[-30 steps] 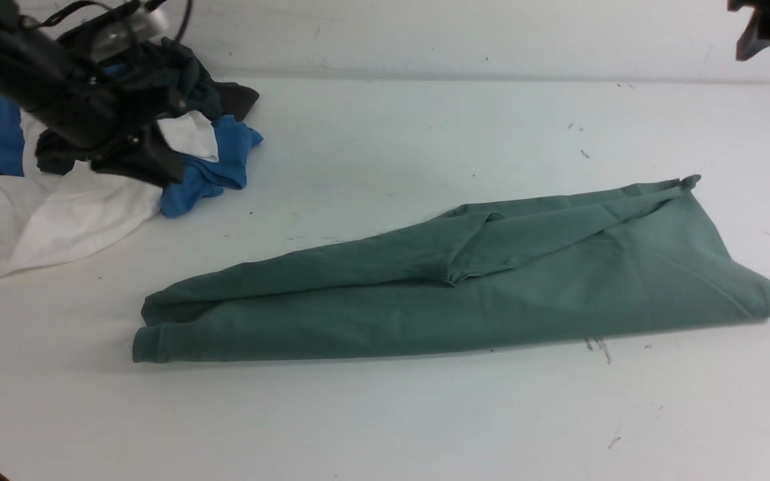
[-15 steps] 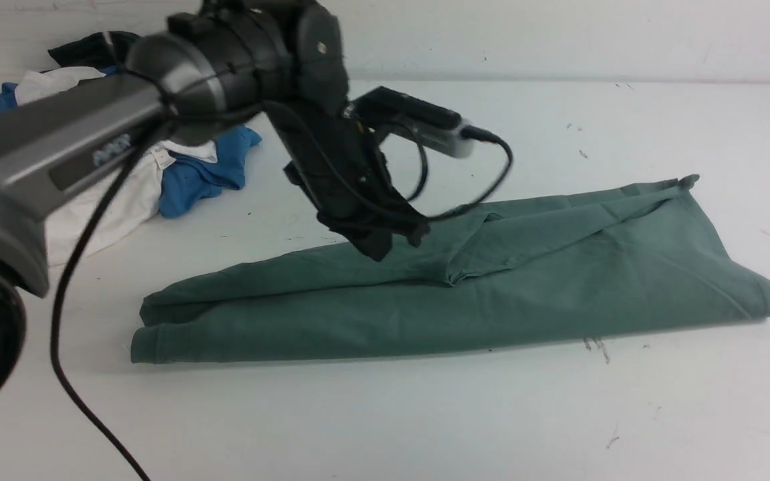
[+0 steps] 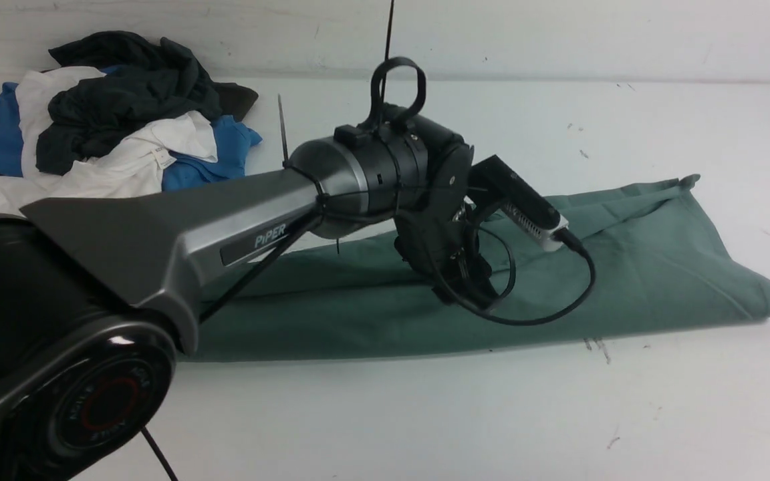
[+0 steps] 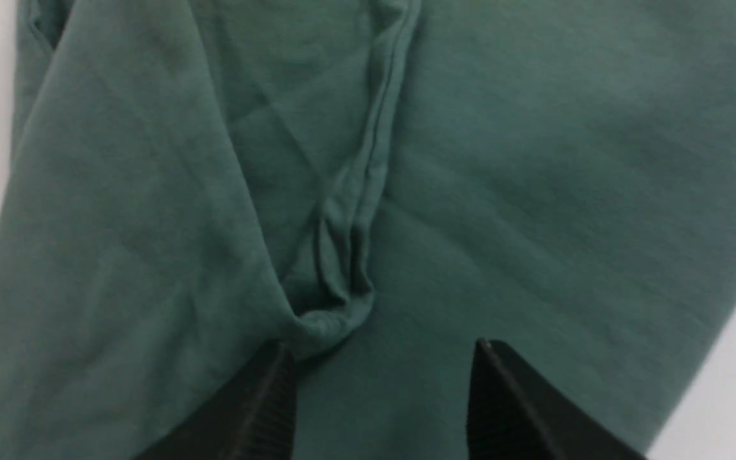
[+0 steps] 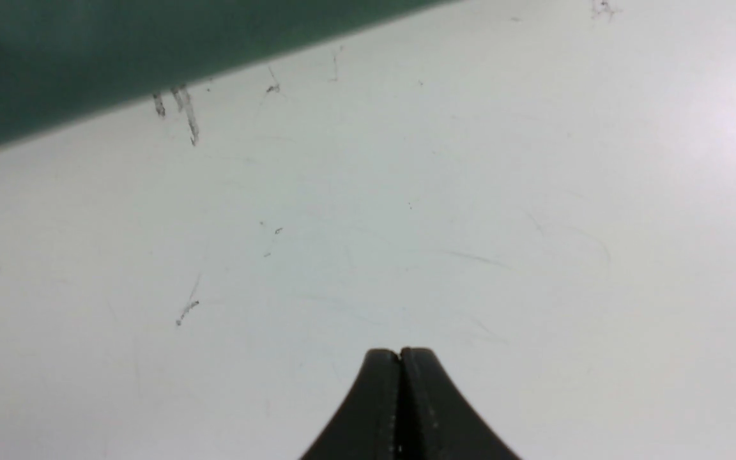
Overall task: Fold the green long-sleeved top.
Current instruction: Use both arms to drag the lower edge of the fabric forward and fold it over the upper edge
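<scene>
- A white, scuffed table (image 3: 385,414) meets a pale wall; a heap of dark, white and blue garments (image 3: 124,113) lies at its far left
- The green long-sleeved top (image 3: 659,267) lies folded into a long band across the table's middle and right
- The left gripper (image 4: 382,346) hangs close over the top's bunched fold; jaws spread
- The right gripper (image 5: 398,352) hangs over bare table near the top's edge; jaws pressed together

Bare table (image 3: 425,414) along near edge.
Left arm (image 3: 224,227) spans green top (image 3: 659,267); clothes pile (image 3: 117,127) fills far-left corner.
</scene>
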Robot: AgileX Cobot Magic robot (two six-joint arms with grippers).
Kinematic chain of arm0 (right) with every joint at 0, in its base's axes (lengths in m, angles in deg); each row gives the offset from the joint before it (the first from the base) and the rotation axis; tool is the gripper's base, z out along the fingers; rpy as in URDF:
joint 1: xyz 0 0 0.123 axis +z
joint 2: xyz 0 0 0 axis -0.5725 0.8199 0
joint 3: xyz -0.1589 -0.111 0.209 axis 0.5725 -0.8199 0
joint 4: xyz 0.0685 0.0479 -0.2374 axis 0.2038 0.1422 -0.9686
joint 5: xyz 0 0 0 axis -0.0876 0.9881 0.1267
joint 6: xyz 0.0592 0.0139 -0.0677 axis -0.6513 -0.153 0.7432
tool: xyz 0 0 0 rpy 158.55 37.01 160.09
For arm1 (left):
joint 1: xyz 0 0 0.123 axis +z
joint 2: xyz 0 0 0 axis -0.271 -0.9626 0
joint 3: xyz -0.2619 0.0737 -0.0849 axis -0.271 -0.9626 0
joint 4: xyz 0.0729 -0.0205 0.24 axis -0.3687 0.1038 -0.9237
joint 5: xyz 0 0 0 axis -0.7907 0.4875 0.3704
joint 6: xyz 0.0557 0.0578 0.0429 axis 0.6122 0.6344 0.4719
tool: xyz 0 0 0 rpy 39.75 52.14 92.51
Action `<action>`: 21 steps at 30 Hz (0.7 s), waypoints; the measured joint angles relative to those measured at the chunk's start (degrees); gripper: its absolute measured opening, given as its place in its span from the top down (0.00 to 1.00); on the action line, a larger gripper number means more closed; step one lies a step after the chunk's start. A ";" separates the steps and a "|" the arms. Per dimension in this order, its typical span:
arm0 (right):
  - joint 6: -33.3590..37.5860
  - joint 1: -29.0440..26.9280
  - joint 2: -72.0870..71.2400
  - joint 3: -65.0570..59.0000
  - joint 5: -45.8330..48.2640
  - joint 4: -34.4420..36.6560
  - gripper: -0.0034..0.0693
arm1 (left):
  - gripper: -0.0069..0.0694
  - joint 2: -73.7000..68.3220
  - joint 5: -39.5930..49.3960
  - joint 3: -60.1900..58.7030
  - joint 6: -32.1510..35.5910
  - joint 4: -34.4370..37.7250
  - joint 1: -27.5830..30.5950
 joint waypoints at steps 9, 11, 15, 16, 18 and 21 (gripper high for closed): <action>0.25 0.00 0.00 0.00 -0.59 0.63 0.97 | 0.58 -3.26 -3.30 0.00 -3.15 -4.67 0.00; 0.69 0.00 0.00 0.00 -0.94 1.10 0.97 | 0.69 -3.26 -2.70 0.64 -3.86 -5.27 0.00; 1.57 0.00 0.00 0.00 -1.12 1.76 0.97 | 0.87 -3.26 1.90 4.31 -4.27 -5.57 0.05; 1.64 0.00 0.00 0.00 -1.12 1.84 0.97 | 0.88 -3.26 2.13 4.56 -4.32 -5.50 0.05; 1.82 0.00 0.00 0.00 -1.18 2.41 0.97 | 0.89 -3.07 4.78 7.39 -4.44 -5.17 0.33; 2.20 0.00 0.00 0.00 -1.23 2.57 0.97 | 0.89 -2.97 6.43 10.98 -4.44 -3.98 1.51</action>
